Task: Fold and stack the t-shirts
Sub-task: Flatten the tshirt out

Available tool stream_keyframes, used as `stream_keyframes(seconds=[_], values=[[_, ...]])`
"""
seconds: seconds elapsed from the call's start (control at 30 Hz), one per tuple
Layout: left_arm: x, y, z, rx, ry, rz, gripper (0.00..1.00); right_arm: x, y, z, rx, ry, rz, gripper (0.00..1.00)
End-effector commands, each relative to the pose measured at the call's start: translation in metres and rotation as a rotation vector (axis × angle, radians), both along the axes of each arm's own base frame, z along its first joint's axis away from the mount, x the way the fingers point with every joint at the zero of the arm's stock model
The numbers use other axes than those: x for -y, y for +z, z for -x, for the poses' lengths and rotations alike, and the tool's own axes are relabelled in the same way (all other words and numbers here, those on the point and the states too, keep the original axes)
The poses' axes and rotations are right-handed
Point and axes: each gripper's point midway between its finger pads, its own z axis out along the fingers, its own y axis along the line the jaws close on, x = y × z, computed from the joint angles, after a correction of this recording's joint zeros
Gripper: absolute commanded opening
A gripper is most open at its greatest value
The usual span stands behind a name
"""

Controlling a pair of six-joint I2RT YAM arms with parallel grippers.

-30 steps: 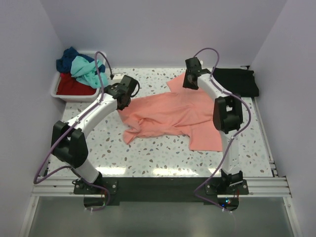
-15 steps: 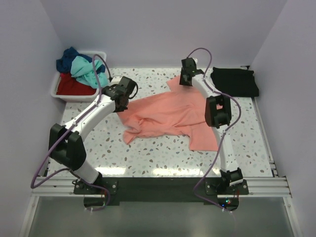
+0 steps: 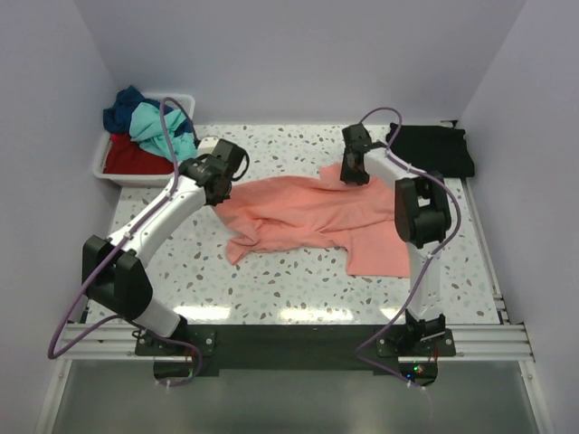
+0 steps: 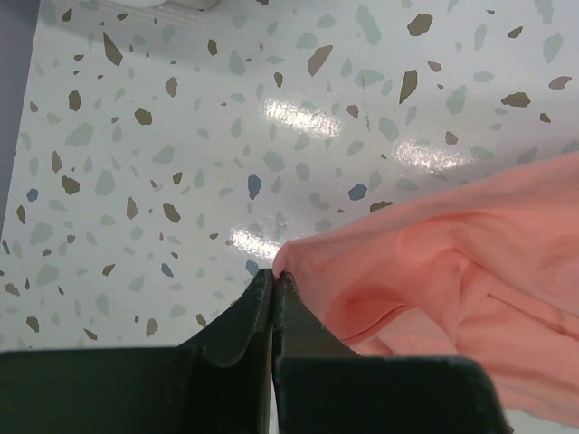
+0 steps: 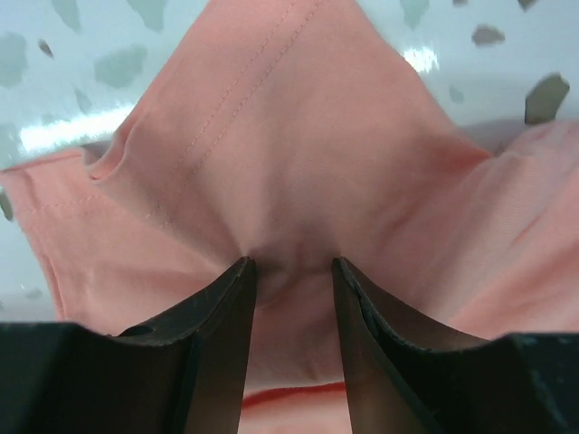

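T-shirt [image 3: 308,212], salmon-pink, is pinched by left fingers [image 4: 242,327].

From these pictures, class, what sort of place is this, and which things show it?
Probably a robot lab's test cell for folding laundry: plain walls enclose a speckled table, the left arm and right arm are bolted to a metal rail at its near edge, and a salmon-pink t-shirt lies between them.

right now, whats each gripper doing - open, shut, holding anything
left gripper: shut, pinching an edge of the salmon-pink cloth t-shirt.
right gripper: fingers partly apart, holding nothing, just over the same t-shirt.
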Motion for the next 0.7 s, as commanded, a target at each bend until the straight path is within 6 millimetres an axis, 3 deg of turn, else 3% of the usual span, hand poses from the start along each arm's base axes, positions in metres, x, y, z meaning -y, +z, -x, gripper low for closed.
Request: stream_keyframes(seconds=[0.0, 0.17, 0.33, 0.47, 0.6, 0.63, 0.67], values=[[-0.010, 0.013, 0.003, 0.045, 0.018, -0.014, 0.00, -0.004, -0.017, 0.061, -0.147, 0.033, -0.028, 0.44], [-0.025, 0.027, 0.013, 0.091, 0.091, -0.038, 0.00, -0.021, -0.021, 0.106, -0.196, 0.095, -0.024, 0.44], [-0.041, 0.038, 0.035, 0.118, 0.192, -0.038, 0.00, -0.048, -0.011, 0.124, -0.187, 0.153, -0.033, 0.44], [-0.053, 0.053, 0.054, 0.147, 0.239, -0.034, 0.00, -0.051, 0.000, 0.107, -0.158, 0.155, -0.012, 0.45], [-0.058, 0.052, 0.071, 0.111, 0.246, -0.029, 0.00, -0.053, 0.012, 0.077, -0.109, 0.168, 0.035, 0.45], [-0.057, 0.050, 0.073, 0.106, 0.247, -0.023, 0.00, -0.058, 0.024, 0.063, -0.071, 0.172, 0.030, 0.45], [-0.057, 0.050, 0.077, 0.101, 0.246, -0.010, 0.00, -0.059, 0.019, 0.060, -0.083, 0.183, 0.045, 0.45]])
